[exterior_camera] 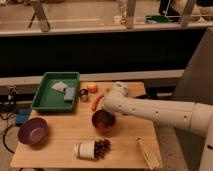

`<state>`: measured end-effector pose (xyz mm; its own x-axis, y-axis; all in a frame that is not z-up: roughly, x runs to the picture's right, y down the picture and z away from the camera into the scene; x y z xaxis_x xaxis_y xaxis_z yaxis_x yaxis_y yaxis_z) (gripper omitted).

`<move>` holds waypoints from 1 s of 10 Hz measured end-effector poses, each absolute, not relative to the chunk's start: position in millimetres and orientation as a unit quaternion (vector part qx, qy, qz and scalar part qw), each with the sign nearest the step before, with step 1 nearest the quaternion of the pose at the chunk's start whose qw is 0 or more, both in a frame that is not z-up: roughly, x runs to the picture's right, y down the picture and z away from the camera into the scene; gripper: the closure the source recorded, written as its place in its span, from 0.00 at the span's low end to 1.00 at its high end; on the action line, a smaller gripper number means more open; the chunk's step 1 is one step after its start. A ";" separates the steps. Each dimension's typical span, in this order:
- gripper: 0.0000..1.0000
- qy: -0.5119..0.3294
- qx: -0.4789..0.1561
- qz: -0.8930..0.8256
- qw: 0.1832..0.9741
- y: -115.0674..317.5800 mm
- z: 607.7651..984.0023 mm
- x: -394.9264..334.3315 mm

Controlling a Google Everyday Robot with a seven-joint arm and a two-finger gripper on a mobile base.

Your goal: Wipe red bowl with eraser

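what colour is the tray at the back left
Green tray, seen in the camera view. The gripper is down at the red bowl.

Wooden table (pixel 60 150) stands before a dark wall panel (pixel 100 52), pale floor (pixel 80 14) beyond.

No letters, numbers, brand marks or signs can be read anywhere in this view. The white arm (pixel 160 112), which comes in from the right of the frame, shows no readable label. It is the same for the green tray (pixel 37 100) at the centre left, the red bowl (pixel 103 121) in the middle of the counter (pixel 60 137), and the white cup (pixel 84 149) near the lower edge. The claw (pixel 106 107) is at the centre of the frame, just above the red bowl, and no marking can be read on it.
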<state>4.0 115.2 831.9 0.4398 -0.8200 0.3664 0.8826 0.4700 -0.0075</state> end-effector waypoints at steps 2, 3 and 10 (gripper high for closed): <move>1.00 -0.165 -0.099 -0.511 0.837 113.8 834.0 -7.6; 1.00 -0.175 -0.100 -0.522 0.829 115.3 835.4 -21.4; 1.00 -0.220 -0.093 -0.527 0.816 140.7 803.5 -16.5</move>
